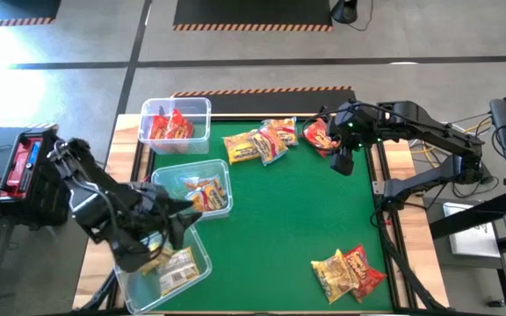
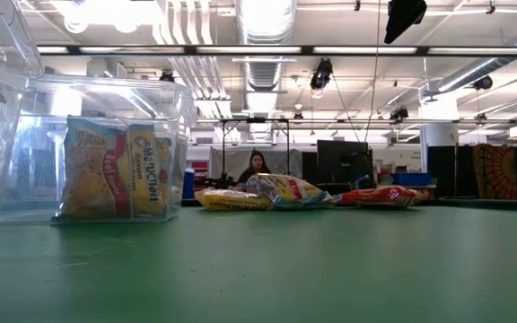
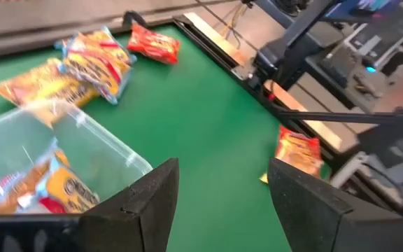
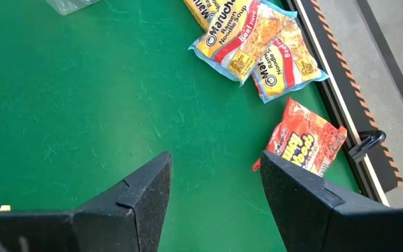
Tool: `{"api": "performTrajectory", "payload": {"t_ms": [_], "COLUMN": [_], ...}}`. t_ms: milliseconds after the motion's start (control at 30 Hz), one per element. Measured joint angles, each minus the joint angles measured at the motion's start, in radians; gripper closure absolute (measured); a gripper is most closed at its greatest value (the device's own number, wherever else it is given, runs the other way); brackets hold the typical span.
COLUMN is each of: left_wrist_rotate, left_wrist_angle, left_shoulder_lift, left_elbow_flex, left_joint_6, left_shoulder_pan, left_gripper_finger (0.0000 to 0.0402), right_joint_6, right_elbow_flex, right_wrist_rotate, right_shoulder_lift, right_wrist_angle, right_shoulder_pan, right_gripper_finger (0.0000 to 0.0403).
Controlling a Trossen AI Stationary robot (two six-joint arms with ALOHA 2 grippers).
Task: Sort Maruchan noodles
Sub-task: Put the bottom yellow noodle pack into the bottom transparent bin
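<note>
Both wrist views alone: left gripper [image 3: 219, 203] and right gripper [image 4: 215, 192] half open, empty.

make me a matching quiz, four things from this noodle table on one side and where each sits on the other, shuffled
Things
1. lone red packet
2. far bin
3. left tool
4. yellow and red pair

Places
A. near right corner of the green mat
B. far left of the mat, holding red packets
C. over the bins at the near left
D. far edge of the mat, right beside the right tool

Pairs: 1-D, 2-B, 3-C, 4-A
</note>
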Motion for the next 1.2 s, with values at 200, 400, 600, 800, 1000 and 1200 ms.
{"api": "performTrajectory", "payload": {"t_ms": [200,400,600,800,1000,1200], "left_wrist_rotate": [-0.002,-0.012,-0.021,-0.021,-0.022,-0.021], "left_wrist_angle": [0.064,0.19,0.272,0.318,0.352,0.372], "left_shoulder_lift": [0.0,0.018,0.072,0.13,0.174,0.195], "left_elbow_flex": [-0.017,-0.019,-0.019,-0.02,-0.008,-0.008], "left_joint_6": [0.086,0.182,0.226,0.218,0.218,0.218], "left_shoulder_pan": [0.094,0.165,0.229,0.282,0.32,0.319], "left_gripper_finger": [0.0201,0.0201,0.0201,0.0201,0.0201,0.0201], "right_joint_6": [-0.006,-0.091,-0.1,-0.095,-0.093,-0.101], "right_elbow_flex": [0.0,0.0,0.0,0.0,0.0,0.0], "right_wrist_rotate": [0.0,0.001,0.001,0.0,0.025,0.028], "right_shoulder_lift": [0.0,0.0,0.0,0.0,0.0,0.001], "right_wrist_angle": [0.0,0.0,0.033,0.117,0.205,0.207], "right_shoulder_pan": [0.0,0.0,0.0,0.0,0.0,0.0], "right_gripper_finger": [0.0195,0.0195,0.0195,0.0195,0.0195,0.0195]}}
